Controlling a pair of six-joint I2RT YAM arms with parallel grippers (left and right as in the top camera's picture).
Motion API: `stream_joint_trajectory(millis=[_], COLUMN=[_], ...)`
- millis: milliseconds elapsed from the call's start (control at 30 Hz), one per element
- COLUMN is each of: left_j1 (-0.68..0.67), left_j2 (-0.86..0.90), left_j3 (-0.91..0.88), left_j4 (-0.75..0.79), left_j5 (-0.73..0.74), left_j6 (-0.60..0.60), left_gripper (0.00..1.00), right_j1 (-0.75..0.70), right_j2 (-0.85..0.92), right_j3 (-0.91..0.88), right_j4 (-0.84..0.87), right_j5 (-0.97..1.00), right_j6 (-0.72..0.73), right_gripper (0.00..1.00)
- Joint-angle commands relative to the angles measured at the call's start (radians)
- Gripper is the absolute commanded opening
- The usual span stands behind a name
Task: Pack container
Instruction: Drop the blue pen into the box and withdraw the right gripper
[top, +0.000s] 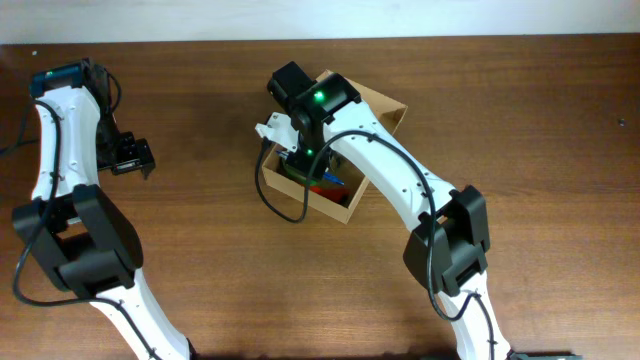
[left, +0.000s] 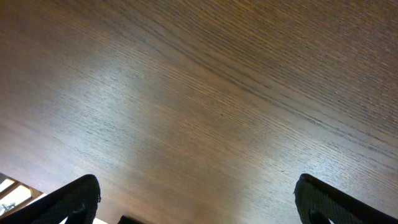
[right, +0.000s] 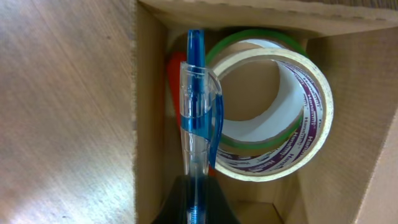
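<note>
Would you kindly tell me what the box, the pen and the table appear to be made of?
The box looks like plain matte cardboard: tan, fibrous, with raw cut edges. The pen seems to be glossy clear plastic with blue parts, as its inner tube shows through. The table looks like wood or wood-look laminate with a satin sheen; grain shows, but which one is unclear.

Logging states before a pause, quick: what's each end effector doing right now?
Left end effector: open, empty.
Right end effector: shut on the blue-and-clear plastic pen, over the tan cardboard box.
</note>
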Motion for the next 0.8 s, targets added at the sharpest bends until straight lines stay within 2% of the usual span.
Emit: stream_joint_trajectory(millis=[0,433,767], left_j1=[0.002,0.002,0.002], left_j2=[-0.008,-0.008,-0.008], left_j3=[-0.005,-0.005,-0.005], left_j4=[0.003,0.003,0.003], left_j5=[0.007,0.007,0.007], left_j6=[0.013,0.013,0.013], left_gripper=[1.00,1.00,1.00], right_j1=[-0.007,-0.002,0.027], right_j2=[0.011,0.011,0.011], right_j3=[0.006,-0.134,-0.157], right_j4=[0.010,0.082,0.090], right_j5=[0.006,-0.041,-0.054], right_j6=[-0.009,0.021,0.024], right_gripper=[0.04,0.04,0.04])
